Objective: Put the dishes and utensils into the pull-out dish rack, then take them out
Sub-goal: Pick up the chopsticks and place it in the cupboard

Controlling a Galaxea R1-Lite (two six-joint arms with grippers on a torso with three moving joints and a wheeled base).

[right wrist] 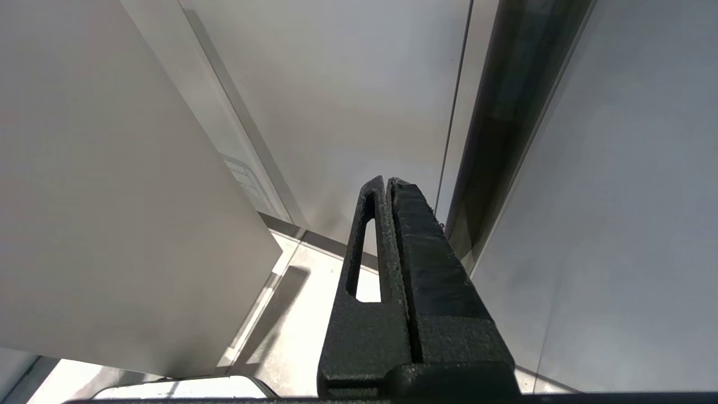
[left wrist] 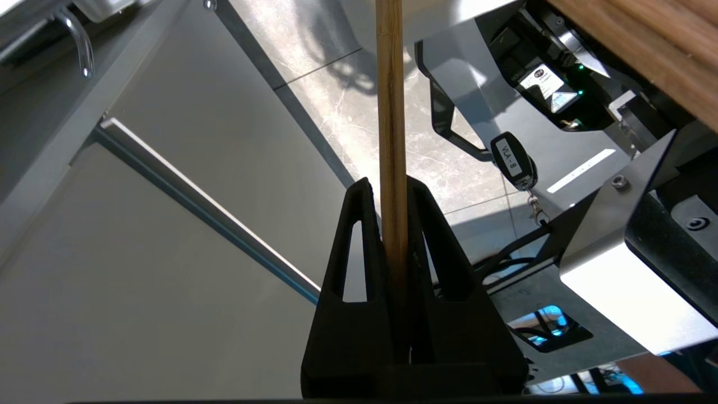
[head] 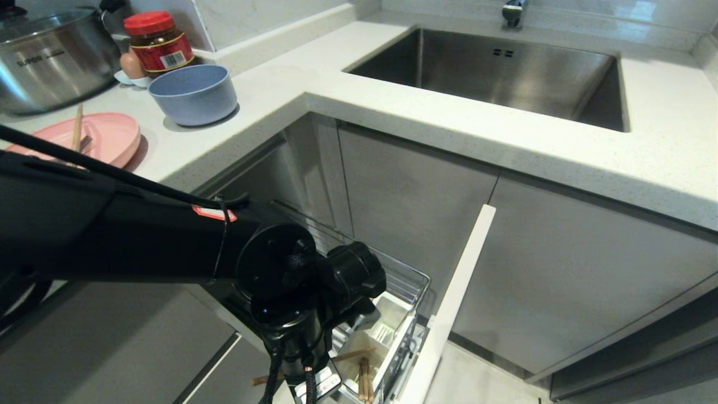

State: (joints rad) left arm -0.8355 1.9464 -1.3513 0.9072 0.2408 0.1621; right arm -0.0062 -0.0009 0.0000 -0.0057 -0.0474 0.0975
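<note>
1. The left gripper (left wrist: 391, 188) has its two black fingers (left wrist: 359, 247) clamped tight on a single light wooden chopstick (left wrist: 391, 112). The stick sits right in the slot between the pads and runs straight out well past the fingertips.
2. In the head view the left arm reaches down in front of the cabinets, its wrist hanging over the pull-out dish rack (head: 412, 280), so the gripper itself is mostly hidden behind the wrist there.
3. The rack is pulled out, with its narrow white front panel (head: 454, 303) standing just beside the wrist.
4. Below the wrist, a white utensil cup (head: 387, 331) in the rack has more wooden sticks (head: 364, 379) in it, with the held one across at an angle. Can't tell exactly how many.
5. The pink plate (head: 109, 137) sits on the countertop (head: 392, 112), well away from the fingers. A wooden stick (head: 77, 128) rests on it.
6. The pale-blue bowl (head: 193, 92) sits just beside the plate, also nowhere near the fingers.
7. Behind those: a red-lidded jar (head: 159, 42) and a steel pot (head: 53, 56). The steel sink (head: 493, 73) is further along the counter.
8. The right gripper (right wrist: 388, 185) hangs by plain grey cabinet fronts, fingers pressed together with nothing between them.
</note>
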